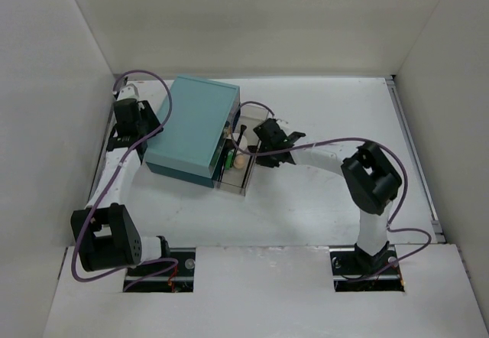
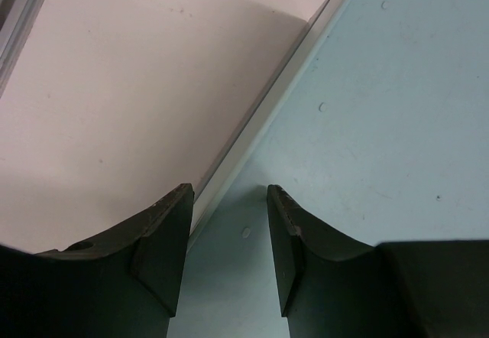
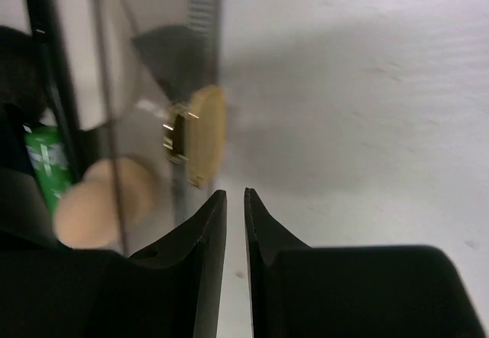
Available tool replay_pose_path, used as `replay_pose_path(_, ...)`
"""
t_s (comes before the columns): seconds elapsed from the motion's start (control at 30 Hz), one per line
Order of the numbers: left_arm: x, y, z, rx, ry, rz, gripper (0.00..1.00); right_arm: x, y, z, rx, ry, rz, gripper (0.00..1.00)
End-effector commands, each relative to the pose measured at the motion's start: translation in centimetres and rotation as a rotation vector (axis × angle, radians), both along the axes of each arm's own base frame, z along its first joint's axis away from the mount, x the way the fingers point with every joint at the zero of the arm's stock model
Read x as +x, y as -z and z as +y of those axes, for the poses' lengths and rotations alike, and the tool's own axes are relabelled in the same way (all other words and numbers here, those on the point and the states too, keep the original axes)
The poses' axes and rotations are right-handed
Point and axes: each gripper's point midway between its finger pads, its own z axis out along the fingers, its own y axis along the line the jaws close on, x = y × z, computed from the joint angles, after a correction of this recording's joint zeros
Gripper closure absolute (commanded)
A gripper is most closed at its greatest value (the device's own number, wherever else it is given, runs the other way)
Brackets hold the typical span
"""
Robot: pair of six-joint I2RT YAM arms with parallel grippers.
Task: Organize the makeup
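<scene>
**A:** Overhead view, entries?

**B:** Teal box (image 1: 195,128), rear left of the tabletop (image 1: 321,200). Clear drawer (image 1: 233,177) projecting from the box's right end. Contents: peach sponge (image 1: 241,162), green item (image 1: 228,157), and a black-handled brush (image 1: 242,134) at the far end. Left claw (image 1: 150,129) at the box's left side. Right claw (image 1: 258,145) just beside the drawer's right wall.

**A:** Left wrist view?

**B:** The left claw's fingers (image 2: 164,246) stand parted. The box's teal face and a pale edge strip (image 2: 260,116) show through the gap, with tabletop to the left. Whether the fingers pinch that edge: cannot tell.

**A:** Right wrist view?

**B:** Blurred. Right claw pressed almost together, a thin slit between the fingers and nothing in it. Round gold knob (image 3: 205,135) on the drawer's clear wall, just ahead of the fingertips. The sponge and the green item lie behind that wall, to the left.
</scene>
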Motion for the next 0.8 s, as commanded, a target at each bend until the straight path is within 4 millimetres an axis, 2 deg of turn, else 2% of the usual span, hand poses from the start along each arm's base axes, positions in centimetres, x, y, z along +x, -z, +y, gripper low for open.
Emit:
replay_pose_path(0.0, -0.8, 2.5, -3.2, -0.056, 0.099, 0.08, 0.61, 4.4, -5.5, 5.9, 0.198, -0.056, -0.174, 0.79)
replay_pose_path(0.13, -0.7, 2.5, -3.5, -0.056, 0.104, 0.082, 0.61, 6.3, -6.7, 9.9, 0.281, -0.134, -0.231, 0.79)
replay_pose_path(0.2, -0.7, 2.6, -3.8, -0.059, 0.11, 0.085, 0.61, 6.6, -7.0, 11.7, 0.321, -0.173, -0.236, 0.79)
replay_pose_path(0.33, -0.7, 2.9, -4.7, -0.059, 0.132, 0.096, 0.61, 7.3, -7.6, 14.1, 0.373, -0.202, -0.271, 0.78)
replay_pose_path(0.47, -0.9, 3.3, -4.8, -0.051, 0.128, 0.109, 0.61, 7.8, -8.2, 15.2, 0.426, -0.208, -0.292, 0.75)
replay_pose_path(0.53, -1.0, 3.2, -4.7, -0.05, 0.123, 0.109, 0.61, 7.7, -8.7, 15.3, 0.448, -0.211, -0.304, 0.69)
replay_pose_path(0.67, -1.1, 2.2, -4.7, -0.047, 0.119, 0.086, 0.59, 7.1, -10.8, 15.1, 0.528, -0.215, -0.359, 0.69)
replay_pose_path(0.7, -1.2, 1.9, -4.6, -0.043, 0.114, 0.082, 0.55, 6.7, -11.2, 14.7, 0.528, -0.214, -0.363, 0.68)
replay_pose_path(0.73, -1.1, 1.3, -4.3, -0.036, 0.104, 0.067, 0.44, 6.3, -11.5, 14.2, 0.52, -0.212, -0.362, 0.67)
replay_pose_path(0.77, -1.0, 0.4, -3.9, -0.03, 0.087, 0.051, 0.27, 5.9, -11.6, 13.2, 0.504, -0.202, -0.359, 0.63)
